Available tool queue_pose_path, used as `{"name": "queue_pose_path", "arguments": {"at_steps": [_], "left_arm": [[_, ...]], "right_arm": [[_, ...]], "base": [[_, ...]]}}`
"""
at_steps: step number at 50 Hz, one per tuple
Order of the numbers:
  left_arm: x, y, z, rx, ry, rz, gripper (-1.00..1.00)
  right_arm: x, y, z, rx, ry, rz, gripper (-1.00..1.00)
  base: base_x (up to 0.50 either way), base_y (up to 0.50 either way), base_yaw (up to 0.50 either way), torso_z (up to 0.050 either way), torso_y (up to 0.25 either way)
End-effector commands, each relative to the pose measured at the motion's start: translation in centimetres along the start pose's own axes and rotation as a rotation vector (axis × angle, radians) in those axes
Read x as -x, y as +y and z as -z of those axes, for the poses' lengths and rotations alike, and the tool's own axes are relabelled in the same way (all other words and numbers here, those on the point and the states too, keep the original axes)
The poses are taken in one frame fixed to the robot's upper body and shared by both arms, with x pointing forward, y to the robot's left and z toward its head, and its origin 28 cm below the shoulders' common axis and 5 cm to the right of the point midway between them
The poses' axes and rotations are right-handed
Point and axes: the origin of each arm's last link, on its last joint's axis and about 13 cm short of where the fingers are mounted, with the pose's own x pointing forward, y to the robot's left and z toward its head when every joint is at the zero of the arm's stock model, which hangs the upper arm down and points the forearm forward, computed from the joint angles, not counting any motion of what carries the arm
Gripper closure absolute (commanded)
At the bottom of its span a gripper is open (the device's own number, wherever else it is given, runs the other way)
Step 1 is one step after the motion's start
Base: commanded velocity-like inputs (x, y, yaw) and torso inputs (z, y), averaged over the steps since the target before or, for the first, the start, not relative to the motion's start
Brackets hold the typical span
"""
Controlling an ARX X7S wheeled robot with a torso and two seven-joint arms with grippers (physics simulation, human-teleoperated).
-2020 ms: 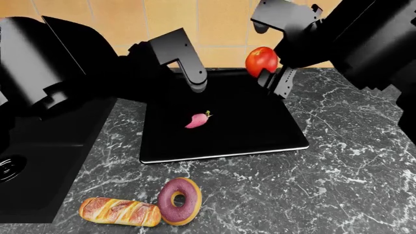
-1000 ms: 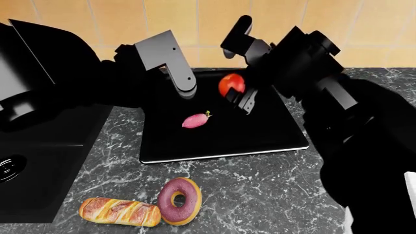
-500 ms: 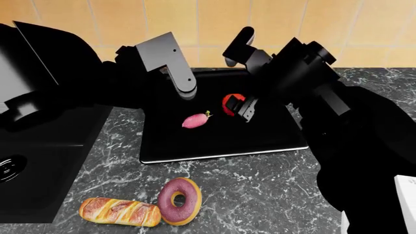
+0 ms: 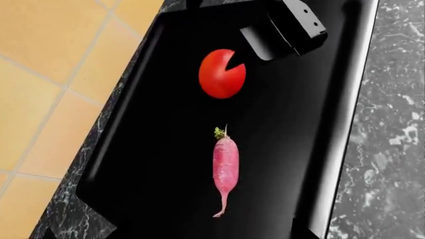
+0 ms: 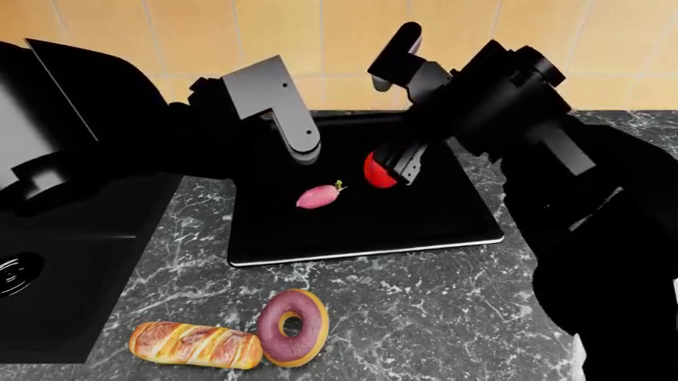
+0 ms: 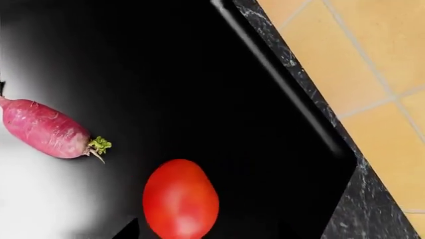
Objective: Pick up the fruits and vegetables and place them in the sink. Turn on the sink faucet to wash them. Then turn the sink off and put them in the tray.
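Tomato [image 5: 375, 172] sits on the tray [image 5: 350, 238] just beside my right gripper [image 5: 394, 168], whose fingers look spread off it. Radish [image 5: 317, 195] lies near it on the same tray. My left gripper [image 5: 302, 148] hovers above; can't tell its finger state.

The right pincer [image 5: 394, 168] hides part of the tomato [image 5: 373, 171]; the sink [image 5: 63, 270] is cut off.

Tomato [image 4: 221, 74] and radish [image 4: 225, 168] lie apart on the black tray [image 4: 153, 149]. Right end effector [image 4: 282, 30] overlaps the tomato's edge; contact unclear. Marbled table [image 4: 388, 124] alongside the tray.
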Motion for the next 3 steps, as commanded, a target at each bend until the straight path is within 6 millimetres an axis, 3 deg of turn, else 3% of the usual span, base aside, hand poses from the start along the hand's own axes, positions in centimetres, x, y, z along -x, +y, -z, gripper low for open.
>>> {"name": "queue_pose_path", "arguments": {"at_steps": [1,3], "left_arm": [[0.25,-0.03,-0.07,0.000,0.001,-0.003,-1.00],[0.31,-0.04,-0.10,-0.001,0.001,-0.005,-1.00]], "right_arm": [[3.05,-0.54,-0.12,0.011,-0.042,0.064,-1.00],[3.83,-0.43,0.07,0.009,-0.049,0.078,-1.00]], "base": [[0.00,0.00,0.00,0.000,0.000],[0.00,0.00,0.00,0.000,0.000]]}}
